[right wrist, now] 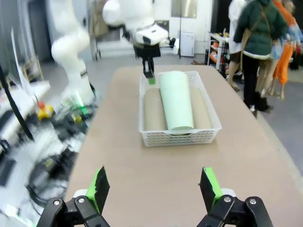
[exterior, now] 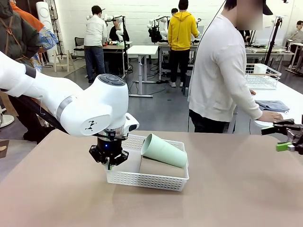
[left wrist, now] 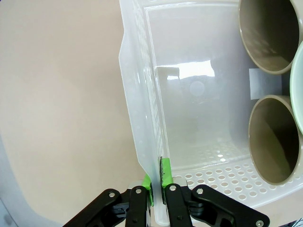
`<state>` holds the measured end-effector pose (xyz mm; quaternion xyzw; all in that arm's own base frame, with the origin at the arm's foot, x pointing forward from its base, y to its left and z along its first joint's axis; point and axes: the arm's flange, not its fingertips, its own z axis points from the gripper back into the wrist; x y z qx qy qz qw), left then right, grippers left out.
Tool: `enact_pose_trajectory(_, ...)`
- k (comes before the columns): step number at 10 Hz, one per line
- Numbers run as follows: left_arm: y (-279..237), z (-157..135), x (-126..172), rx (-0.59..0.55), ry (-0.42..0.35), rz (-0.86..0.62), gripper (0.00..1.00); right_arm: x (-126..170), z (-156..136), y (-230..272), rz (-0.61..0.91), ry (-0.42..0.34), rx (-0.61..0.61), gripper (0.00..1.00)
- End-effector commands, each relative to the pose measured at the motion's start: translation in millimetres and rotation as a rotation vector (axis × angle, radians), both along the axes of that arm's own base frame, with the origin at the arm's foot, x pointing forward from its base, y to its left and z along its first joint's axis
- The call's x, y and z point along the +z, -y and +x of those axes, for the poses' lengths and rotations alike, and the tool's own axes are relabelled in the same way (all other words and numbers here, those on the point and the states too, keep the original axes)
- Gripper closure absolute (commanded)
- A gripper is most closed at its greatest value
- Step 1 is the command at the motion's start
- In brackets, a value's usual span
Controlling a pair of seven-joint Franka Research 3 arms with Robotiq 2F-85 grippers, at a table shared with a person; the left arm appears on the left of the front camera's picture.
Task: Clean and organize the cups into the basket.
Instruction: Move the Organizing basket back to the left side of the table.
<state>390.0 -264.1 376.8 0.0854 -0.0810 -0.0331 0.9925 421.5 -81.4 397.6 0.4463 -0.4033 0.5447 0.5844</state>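
Observation:
The white mesh basket [exterior: 147,180] sits mid-table with all three cups lying on their sides in it. A mint green cup [exterior: 163,150] rests tilted on top of two tan cups [exterior: 160,168]. My left gripper [exterior: 110,159] is shut on the basket's left end wall, its green pads pinching the rim. In the left wrist view my left gripper [left wrist: 157,177] clamps the basket wall [left wrist: 142,94], with two tan cup mouths [left wrist: 274,142] to the right. My right gripper [right wrist: 154,187] is open and holds nothing, well back from the basket [right wrist: 177,137] and the mint cup [right wrist: 175,99].
A person in a white top [exterior: 220,71] stands at the far side, one hand by a folded grey cloth [exterior: 272,105] on the side table at the right. A white wire basket [exterior: 262,75] stands there too. My right gripper [exterior: 289,142] hangs at the table's right edge.

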Motion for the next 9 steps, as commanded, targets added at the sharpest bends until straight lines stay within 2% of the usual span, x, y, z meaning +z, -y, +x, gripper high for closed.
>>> enact_pose_trajectory(1, 1, -2, -2, -0.004, 0.001, 0.010, 0.98, -4, -7, 57, 0.207, -0.407, -0.196, 0.00)
enact_pose_trajectory(3, 1, -2, -2, -0.004, 0.001, 0.010, 0.98, -4, -29, 95, 0.286, -0.770, -0.345, 0.00)
enact_pose_trajectory(5, 1, -2, -2, -0.004, 0.001, 0.010, 0.98, 0, -51, 126, 0.288, -0.995, -0.420, 0.00)
enact_pose_trajectory(6, 1, -2, -2, -0.004, 0.001, 0.010, 0.98, 2, -62, 141, 0.252, -1.055, -0.496, 0.00)
enact_pose_trajectory(7, 1, -2, -2, -0.004, 0.001, 0.010, 0.98, 4, -74, 157, 0.215, -1.199, -0.537, 0.00)
enact_pose_trajectory(9, 1, -2, -2, -0.004, 0.001, 0.010, 0.98, 9, -96, 190, 0.189, -1.401, -0.543, 0.00)
